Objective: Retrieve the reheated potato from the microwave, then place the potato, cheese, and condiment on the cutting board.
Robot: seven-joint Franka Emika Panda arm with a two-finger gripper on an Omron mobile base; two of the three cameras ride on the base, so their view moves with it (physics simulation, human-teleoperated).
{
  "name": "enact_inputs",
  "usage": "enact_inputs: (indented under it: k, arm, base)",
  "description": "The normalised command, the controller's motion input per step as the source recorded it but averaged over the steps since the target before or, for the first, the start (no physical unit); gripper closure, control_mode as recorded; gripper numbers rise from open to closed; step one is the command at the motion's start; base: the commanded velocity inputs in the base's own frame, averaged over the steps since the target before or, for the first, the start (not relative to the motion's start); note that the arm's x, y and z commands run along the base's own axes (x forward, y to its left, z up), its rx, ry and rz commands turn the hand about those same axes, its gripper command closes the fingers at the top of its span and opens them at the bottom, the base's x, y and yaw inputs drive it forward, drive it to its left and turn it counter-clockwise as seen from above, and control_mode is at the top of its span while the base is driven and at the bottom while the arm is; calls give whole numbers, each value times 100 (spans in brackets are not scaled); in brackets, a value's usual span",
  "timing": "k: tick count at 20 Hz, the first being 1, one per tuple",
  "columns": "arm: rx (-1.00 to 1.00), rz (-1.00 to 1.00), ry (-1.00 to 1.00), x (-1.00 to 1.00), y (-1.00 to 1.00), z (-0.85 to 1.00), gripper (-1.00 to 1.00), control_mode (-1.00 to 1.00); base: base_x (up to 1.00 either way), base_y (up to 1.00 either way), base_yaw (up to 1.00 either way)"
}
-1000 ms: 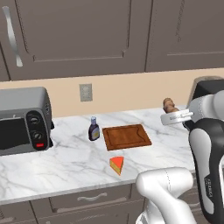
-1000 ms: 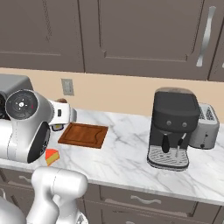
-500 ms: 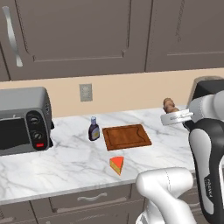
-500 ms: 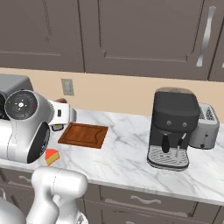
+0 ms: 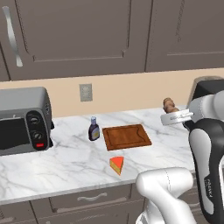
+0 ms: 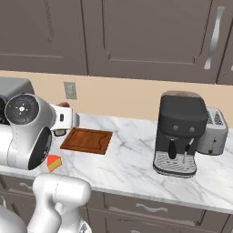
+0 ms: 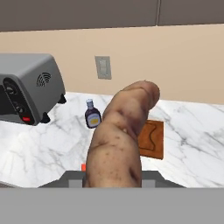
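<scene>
We had the gripper (image 5: 171, 117) closed on the potato (image 7: 120, 140), which seemed firm, rough and rather heavy, so we judged a hold near its middle best, above the counter (image 5: 65, 162) right of the cutting board (image 5: 127, 136), and farther stood the bottle (image 5: 93, 129).

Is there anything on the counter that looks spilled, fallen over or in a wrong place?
Nothing stands out. The condiment stands upright beside the cutting board, the cheese lies in front of it, and the gripper holds the potato.
</scene>
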Motion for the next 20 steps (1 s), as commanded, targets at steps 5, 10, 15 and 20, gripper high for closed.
enact_inputs:
  k: [5, 10, 15, 20]
  arm:
    - [0, 0, 0, 0, 0, 0, 100, -100]
    - [0, 0, 0, 0, 0, 0, 100, -100]
    - [1, -1, 10, 20, -6, -13, 100, -100]
    - [14, 0, 19, 56, -10, -29, 100, -100]
  base:
    - [0, 0, 0]
    - [0, 0, 0]
    - [0, 0, 0]
    - [0, 0, 0]
